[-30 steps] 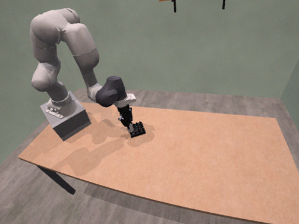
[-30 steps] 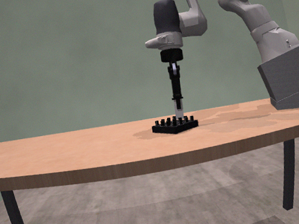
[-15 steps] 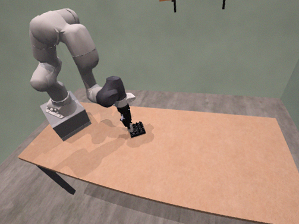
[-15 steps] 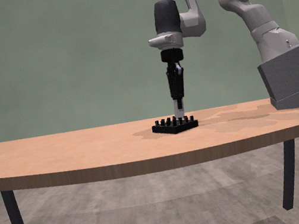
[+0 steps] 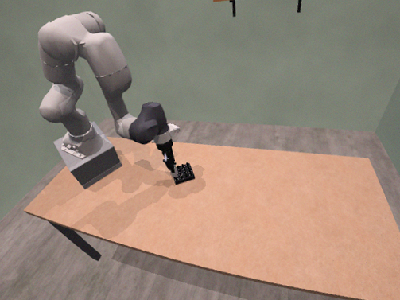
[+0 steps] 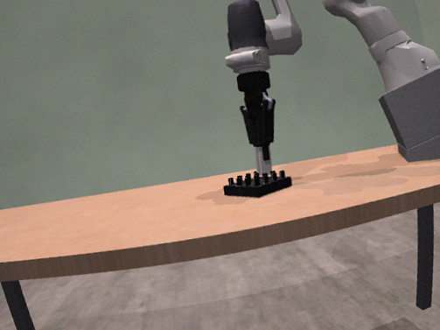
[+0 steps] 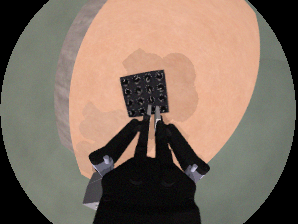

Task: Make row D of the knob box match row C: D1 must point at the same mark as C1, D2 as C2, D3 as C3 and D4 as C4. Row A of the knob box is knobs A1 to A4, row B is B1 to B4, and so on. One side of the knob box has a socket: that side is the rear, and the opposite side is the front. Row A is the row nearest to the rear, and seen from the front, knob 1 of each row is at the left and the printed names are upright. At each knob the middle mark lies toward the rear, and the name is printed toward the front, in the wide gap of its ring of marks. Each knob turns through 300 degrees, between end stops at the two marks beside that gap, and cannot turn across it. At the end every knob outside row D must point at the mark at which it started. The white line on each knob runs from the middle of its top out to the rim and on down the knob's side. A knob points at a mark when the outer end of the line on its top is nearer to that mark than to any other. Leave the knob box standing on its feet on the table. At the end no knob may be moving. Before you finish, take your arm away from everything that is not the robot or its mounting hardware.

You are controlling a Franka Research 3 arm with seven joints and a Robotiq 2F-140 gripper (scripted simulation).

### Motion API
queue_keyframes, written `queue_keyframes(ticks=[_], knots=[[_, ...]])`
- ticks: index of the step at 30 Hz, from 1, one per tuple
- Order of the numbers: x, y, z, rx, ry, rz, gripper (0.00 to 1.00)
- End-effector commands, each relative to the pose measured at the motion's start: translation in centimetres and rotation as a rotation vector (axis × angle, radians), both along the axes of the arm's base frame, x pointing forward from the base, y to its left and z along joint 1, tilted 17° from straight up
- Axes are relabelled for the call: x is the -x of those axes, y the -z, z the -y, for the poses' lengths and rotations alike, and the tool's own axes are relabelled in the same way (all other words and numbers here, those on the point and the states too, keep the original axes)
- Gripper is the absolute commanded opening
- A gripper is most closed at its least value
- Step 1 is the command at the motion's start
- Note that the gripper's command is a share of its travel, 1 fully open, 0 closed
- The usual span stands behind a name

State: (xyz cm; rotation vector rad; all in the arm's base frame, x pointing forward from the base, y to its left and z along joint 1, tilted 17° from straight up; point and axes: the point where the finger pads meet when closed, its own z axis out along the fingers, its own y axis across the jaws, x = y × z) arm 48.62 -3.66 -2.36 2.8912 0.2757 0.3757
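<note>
My gripper (image 5: 174,172) (image 6: 265,173) (image 7: 152,110) points down at a small black knob box (image 5: 184,181) (image 6: 258,191) (image 7: 145,95), its fingers standing narrow, with a slim gap between them in the wrist view. Whether a knob is pinched in that gap, I cannot tell. The box lies directly below my tool, flat on a wood-coloured table (image 5: 273,206) (image 6: 147,228) (image 7: 215,65). Short, upright black knobs stand on it in four rows of four. My pale fingertips (image 5: 174,173) (image 6: 259,161) come down over the edge of the grid nearest my gripper's body in the wrist view, close to one corner, and they cover part of the knobs there

Pale specks ring the knobs on the dark top, but any printed names or marks are too small to read, and so is the way each knob points. I can make out no brand on my black gripper body

Above my tool, my light grey arm (image 5: 111,57) (image 6: 283,35) bends through a dark wrist section (image 5: 148,123) (image 6: 246,23). Well apart from my fingertips, a grey mounting block (image 5: 96,167) (image 6: 432,113) (image 7: 92,192) carries the arm's foot; my shadow spreads over the wood around the box
</note>
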Motion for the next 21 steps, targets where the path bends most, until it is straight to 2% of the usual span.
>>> queue_keyframes(ticks=[1, 10, 21], knots=[[-0.26, -0.10, -0.04, 0.030, -0.141, -0.060, 0.05], [-0.26, -0.10, -0.04, 0.060, -0.251, -0.081, 0.05], [-0.26, -0.10, -0.04, 0.075, -0.308, -0.092, 0.05]])
